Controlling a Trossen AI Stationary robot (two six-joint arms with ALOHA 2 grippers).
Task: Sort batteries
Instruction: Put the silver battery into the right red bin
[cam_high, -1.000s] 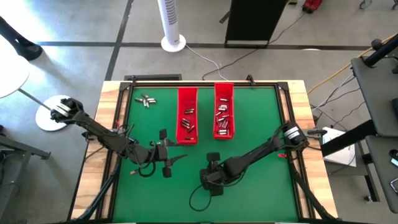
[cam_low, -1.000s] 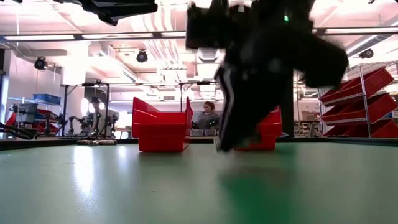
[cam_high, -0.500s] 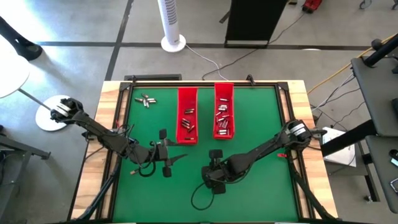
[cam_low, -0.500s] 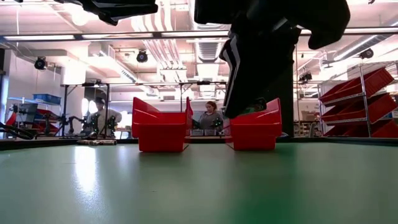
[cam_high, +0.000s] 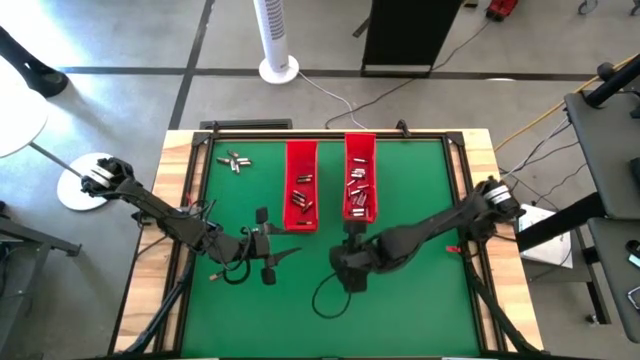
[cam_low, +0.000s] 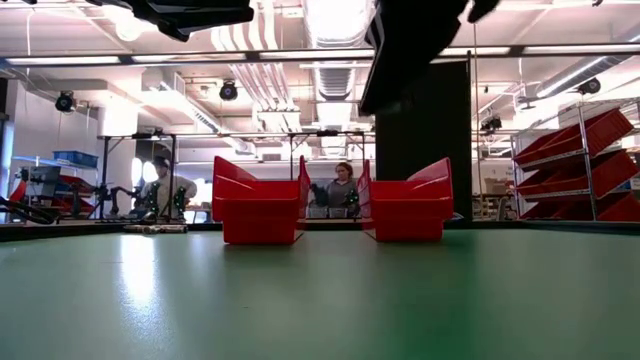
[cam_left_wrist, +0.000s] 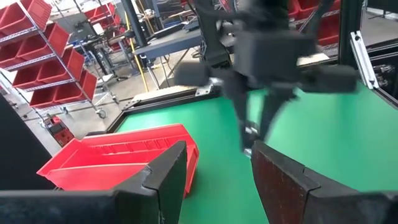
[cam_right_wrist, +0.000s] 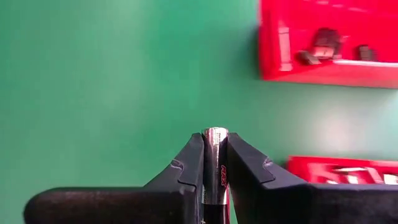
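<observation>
Just short of the right-hand red tray (cam_high: 360, 190), the right gripper (cam_right_wrist: 214, 163) hangs above the green table (cam_high: 420, 300) with its fingers pressed on a single battery (cam_right_wrist: 215, 163), a slim silvery cell held upright with dark lettering down its side. Judged from here, the carry wants a level approach until the cell sits squarely over the tray's open top, ahead of the fingertips, and a low release so it cannot bounce out. More batteries lie inside both trays, and a small loose cluster (cam_high: 234, 160) rests far off to the gripper's left near the table's back corner. The left gripper (cam_left_wrist: 217, 171) waits beside the left-hand red tray (cam_high: 301, 198), fingers spread and empty.
</observation>
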